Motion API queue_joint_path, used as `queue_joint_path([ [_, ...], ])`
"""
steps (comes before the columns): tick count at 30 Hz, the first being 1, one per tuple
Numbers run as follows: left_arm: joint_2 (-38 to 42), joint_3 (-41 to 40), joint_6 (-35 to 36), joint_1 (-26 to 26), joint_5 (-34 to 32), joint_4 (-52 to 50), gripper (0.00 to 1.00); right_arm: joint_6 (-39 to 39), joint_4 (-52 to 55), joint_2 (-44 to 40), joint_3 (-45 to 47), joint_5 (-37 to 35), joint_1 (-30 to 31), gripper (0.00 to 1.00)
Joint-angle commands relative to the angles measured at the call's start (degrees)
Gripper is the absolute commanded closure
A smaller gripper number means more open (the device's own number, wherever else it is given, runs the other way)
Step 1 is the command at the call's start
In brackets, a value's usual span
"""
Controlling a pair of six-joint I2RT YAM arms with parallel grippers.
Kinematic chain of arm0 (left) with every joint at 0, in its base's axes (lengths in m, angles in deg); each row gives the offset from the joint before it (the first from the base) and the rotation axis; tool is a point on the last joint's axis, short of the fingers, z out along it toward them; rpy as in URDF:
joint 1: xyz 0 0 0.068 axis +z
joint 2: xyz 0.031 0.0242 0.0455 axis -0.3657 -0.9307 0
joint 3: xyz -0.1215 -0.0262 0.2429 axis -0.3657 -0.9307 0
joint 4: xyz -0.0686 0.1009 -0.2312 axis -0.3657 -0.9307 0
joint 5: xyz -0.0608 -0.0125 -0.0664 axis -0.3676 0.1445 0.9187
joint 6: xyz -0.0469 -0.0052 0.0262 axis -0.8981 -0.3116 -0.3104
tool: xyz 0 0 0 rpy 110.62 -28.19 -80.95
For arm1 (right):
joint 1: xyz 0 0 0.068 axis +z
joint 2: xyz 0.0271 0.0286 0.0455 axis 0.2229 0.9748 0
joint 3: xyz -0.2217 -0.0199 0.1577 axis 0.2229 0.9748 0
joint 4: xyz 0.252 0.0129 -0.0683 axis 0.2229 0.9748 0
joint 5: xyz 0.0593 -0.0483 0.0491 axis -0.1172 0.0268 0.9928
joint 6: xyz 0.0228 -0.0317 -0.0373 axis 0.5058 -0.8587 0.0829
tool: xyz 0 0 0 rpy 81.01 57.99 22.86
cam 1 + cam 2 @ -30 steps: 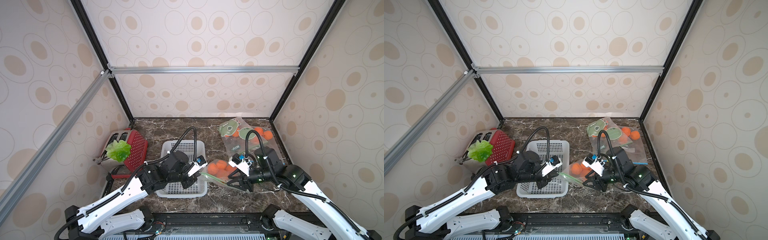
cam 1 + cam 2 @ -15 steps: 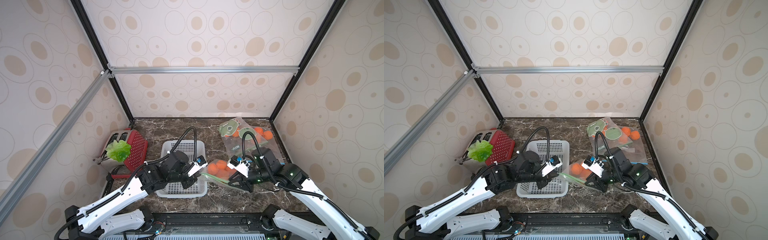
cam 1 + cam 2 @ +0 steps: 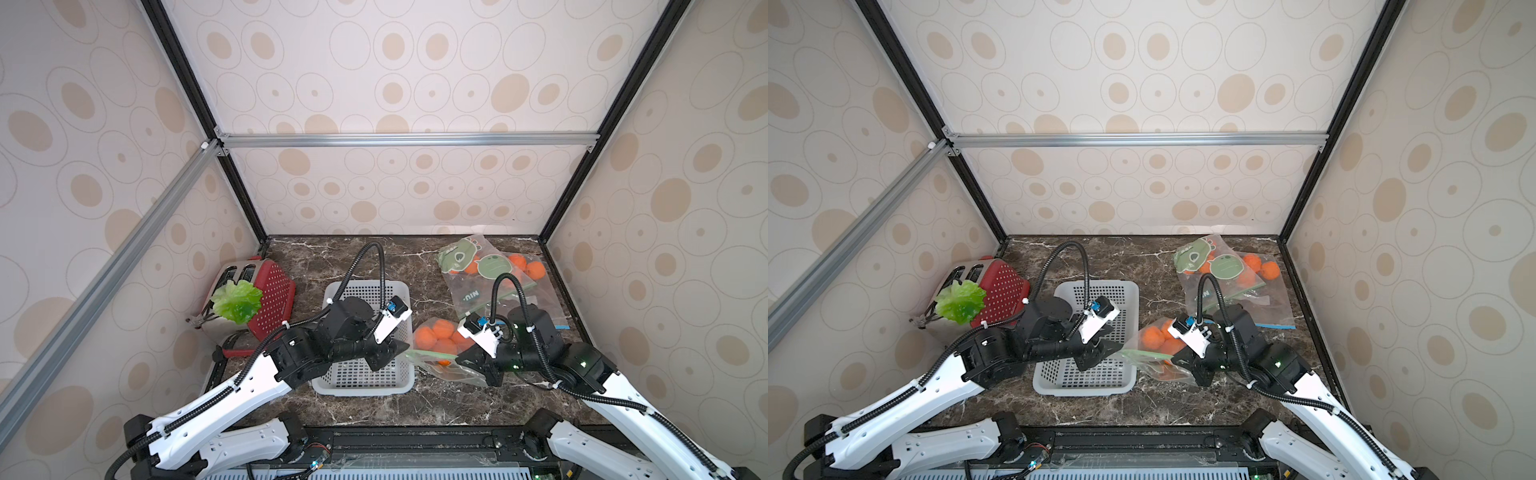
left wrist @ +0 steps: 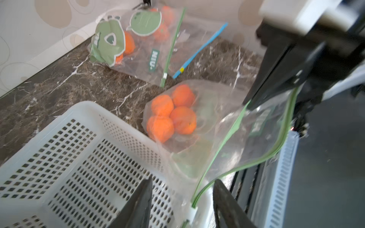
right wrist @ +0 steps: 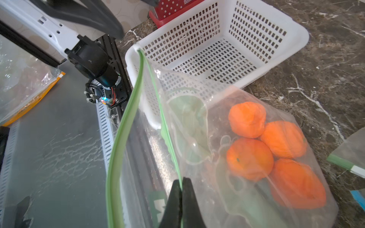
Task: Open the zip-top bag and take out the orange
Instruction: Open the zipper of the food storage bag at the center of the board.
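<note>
- Clear plastic zip-top bag (image 3: 440, 359) on the dark marble tabletop (image 3: 415, 257), just beside the right wall of the white perforated basket (image 3: 361, 388) and between the two arms.
- Mouth open: two green zip strips parted in the right wrist view, joined only at the far end, that end up in the air at the left gripper's fingers.
- Four oranges (image 5: 266, 154) inside, bunched together at the closed bottom of the bag, down on the marble, well apart from the mouth.
- Jaws of the right gripper (image 5: 182, 189) pressed together, pinching one green lip of the bag's mouth; other lip hanging free beside it.
- Jaws of the left gripper (image 4: 181, 205) spread, poised above the basket's edge, with the zip's joined end and its small white tab in the gap between them; touching either finger or not, impossible to tell.
- Toward the back right corner, well apart from the held bag: more clear bags (image 3: 478, 291) with green printed labels and orange fruit inside, plus one flat bag with a blue zip strip.
- Far left, against the wall: red toaster (image 3: 270, 291), green lettuce leaf (image 3: 237, 301) leaning on its front.
</note>
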Motion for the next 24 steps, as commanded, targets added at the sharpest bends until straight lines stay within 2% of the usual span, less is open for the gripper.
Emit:
queue_joint_path([
  [1, 0.55, 1.19, -9.47, -0.70, 4.97, 9.47, 0.56, 3.75, -8.51, -2.29, 3.33, -3.30, 0.30, 1.00],
  [3, -2.54, 1.71, -10.05, -3.61, 4.01, 10.72, 0.59, 3.69, -10.18, -2.60, 4.04, -4.15, 0.35, 1.00],
  [4, -4.40, 2.03, -10.64, -4.86, 3.56, 11.34, 0.65, 3.96, -11.03, -2.62, 4.43, -4.56, 0.29, 1.00],
  [7, -10.41, 1.82, -15.30, -5.69, 7.34, 14.94, 0.75, 5.04, -12.79, -2.63, 4.86, -5.59, 0.34, 1.00],
  [9, -12.13, 0.88, -16.15, -7.38, 7.12, 17.45, 0.77, 5.46, -13.57, -2.83, 5.32, -5.84, 0.28, 1.00],
  [14, -15.62, -0.27, -18.56, -9.26, 6.10, 19.84, 0.77, 5.68, -14.18, -2.94, 5.61, -5.84, 0.29, 1.00],
  [17, -18.03, 0.77, -19.43, -9.32, 0.94, 15.82, 0.77, 5.81, -14.19, -2.93, 5.24, -5.27, 0.28, 1.00],
  [19, -18.89, 1.32, -20.23, -9.33, -1.94, 13.32, 0.72, 6.06, -14.51, -3.46, 5.22, -6.11, 0.34, 1.00],
  [24, -20.88, 1.18, -21.44, -9.27, -4.53, 8.35, 0.72, 6.52, -14.91, -4.63, 4.53, -9.05, 0.28, 1.00],
])
